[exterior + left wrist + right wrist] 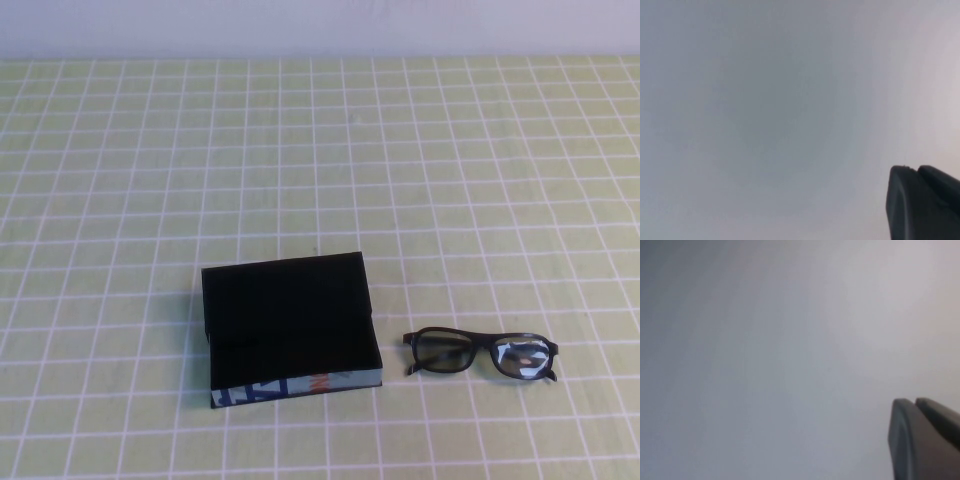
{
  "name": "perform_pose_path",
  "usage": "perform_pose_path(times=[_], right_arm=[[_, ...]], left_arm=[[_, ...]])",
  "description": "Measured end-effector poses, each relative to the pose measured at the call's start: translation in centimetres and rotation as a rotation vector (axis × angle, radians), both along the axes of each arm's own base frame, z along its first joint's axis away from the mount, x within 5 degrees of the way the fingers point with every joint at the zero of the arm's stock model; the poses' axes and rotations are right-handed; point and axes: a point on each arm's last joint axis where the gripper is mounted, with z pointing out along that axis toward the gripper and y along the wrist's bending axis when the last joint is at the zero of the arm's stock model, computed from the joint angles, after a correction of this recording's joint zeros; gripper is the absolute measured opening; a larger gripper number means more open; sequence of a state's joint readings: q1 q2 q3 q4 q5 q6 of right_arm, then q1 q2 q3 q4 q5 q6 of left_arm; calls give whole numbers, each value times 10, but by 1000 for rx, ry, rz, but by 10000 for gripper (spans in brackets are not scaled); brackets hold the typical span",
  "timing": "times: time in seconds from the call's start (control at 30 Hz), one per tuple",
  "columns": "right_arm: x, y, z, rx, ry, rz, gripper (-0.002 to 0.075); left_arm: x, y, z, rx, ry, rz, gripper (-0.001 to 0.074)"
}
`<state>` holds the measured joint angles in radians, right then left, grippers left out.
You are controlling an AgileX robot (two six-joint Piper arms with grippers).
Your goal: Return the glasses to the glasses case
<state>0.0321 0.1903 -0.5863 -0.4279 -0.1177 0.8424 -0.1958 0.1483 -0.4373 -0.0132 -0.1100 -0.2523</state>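
Near the desk's front edge, right of centre, the glasses (pixel 481 354) lie on the green-and-white checked cloth (pixel 120 180) with their arms seemingly folded, just beside but apart from the glasses case (pixel 290 325), which sits open — so the likely trouble is a grasp on the thin frame slipping or smearing a lens, or the glasses being brought over before the lid is lifted. The case's front strip is printed blue and white with a small orange mark, but no writing on it can be read. Neither arm shows over the desk — the left gripper (pixel 922 202) and right gripper (pixel 922 437) appear only as dark finger edges against a blank grey wall, holding nothing visible, and I cannot tell how wide either stands.
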Motion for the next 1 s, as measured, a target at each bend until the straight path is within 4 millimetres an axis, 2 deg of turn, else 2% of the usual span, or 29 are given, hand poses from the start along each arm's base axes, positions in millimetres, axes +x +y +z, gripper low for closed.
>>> perform_pose_path(times=[0.1,0.17,0.3,0.43,0.57,0.77,0.9,1.0], right_arm=[[29,-3,1,-8,183,-49,-18],[51,-6,-7,-26,339,-98,-18],[91,-12,-33,-130,661,-202,-18],[119,-12,-62,-217,940,-217,-18],[132,2,-80,-298,1085,-114,-18],[137,26,-92,-315,1170,114,-18],[146,36,-104,-470,1242,229,-18],[161,43,-108,-600,1316,314,-18]], left_arm=[[18,-4,10,41,207,-3,-3],[32,-7,9,72,342,-3,-3],[57,-12,-3,123,593,-6,-3],[70,-15,-19,163,764,-8,-3],[80,-17,-26,182,833,-8,-3],[89,-19,-31,176,882,-18,-3],[93,-22,-39,148,950,-44,-3],[96,-24,-45,146,1008,-53,-3]])
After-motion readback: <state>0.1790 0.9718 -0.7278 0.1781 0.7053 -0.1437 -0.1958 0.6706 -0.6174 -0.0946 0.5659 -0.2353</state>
